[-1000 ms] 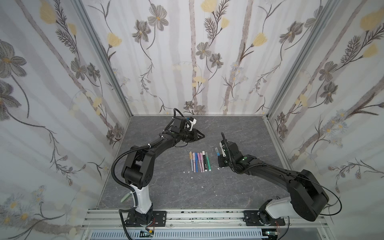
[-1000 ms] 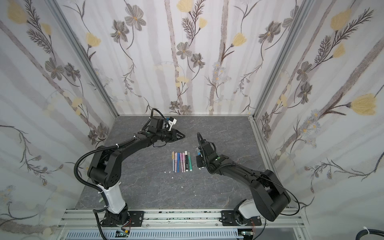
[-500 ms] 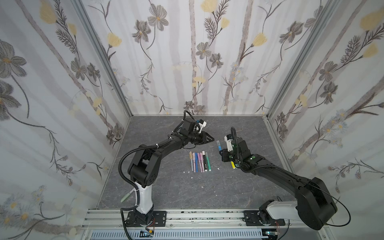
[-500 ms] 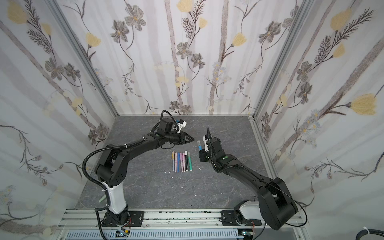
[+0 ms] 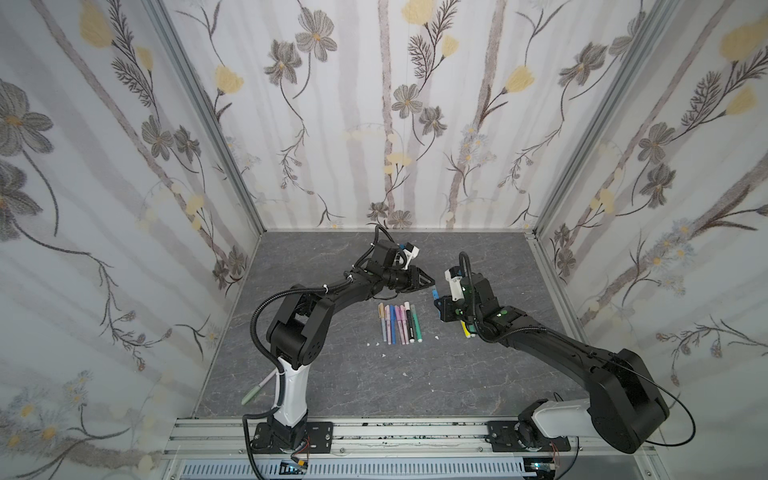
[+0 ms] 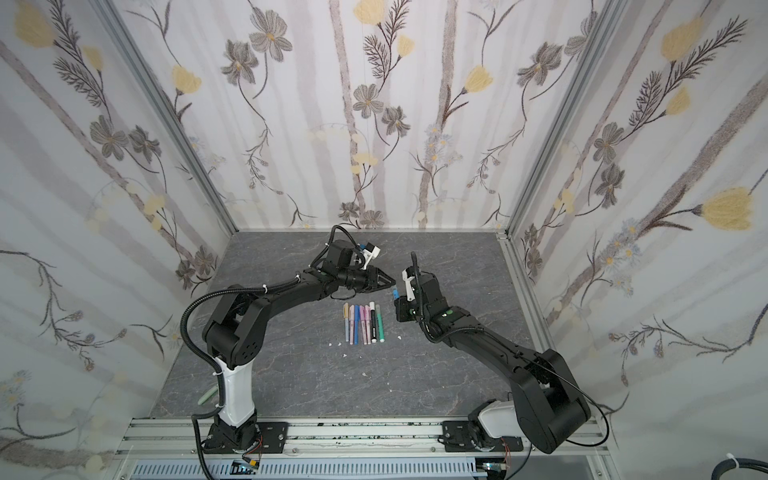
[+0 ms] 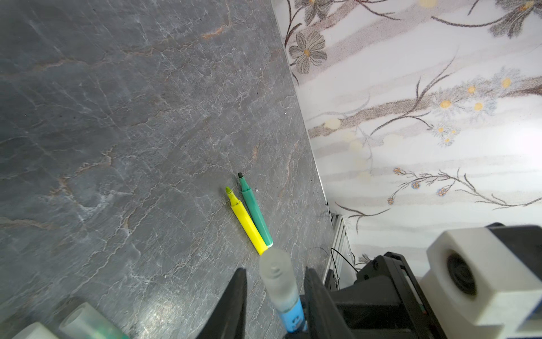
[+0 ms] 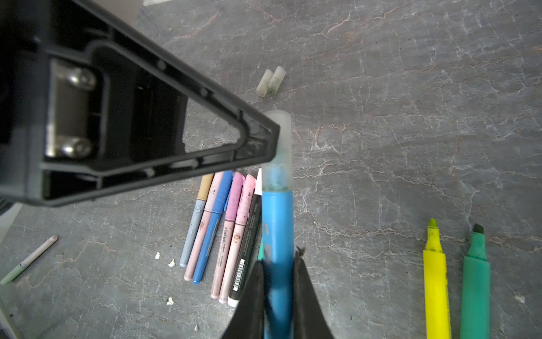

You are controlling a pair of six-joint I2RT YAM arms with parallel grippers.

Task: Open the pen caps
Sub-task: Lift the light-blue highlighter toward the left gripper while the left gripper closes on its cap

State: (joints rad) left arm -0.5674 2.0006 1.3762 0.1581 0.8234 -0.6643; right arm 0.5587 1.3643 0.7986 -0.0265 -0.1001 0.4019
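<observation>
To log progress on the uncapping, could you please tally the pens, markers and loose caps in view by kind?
The pens in the middle row: 7
Uncapped yellow marker and green marker: 2
Capped blue marker in the right pincer: 1
Lone stray pen by the left arm's base: 1
Translucent loose caps: 2
Total: 13

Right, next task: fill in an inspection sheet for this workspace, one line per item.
Surface: grey marbled tabletop.
Job's things: blue marker with frosted cap on; row of pens, caps on; yellow marker and green marker uncapped; two loose caps; pale green pen by left arm's base.
Clutter: white specks.
Grippers: right gripper shut on the blue marker; left gripper open, jaws astride its cap.
Cables: black hose along left arm.
Surroundings: floral walls; nothing else seen.
</observation>
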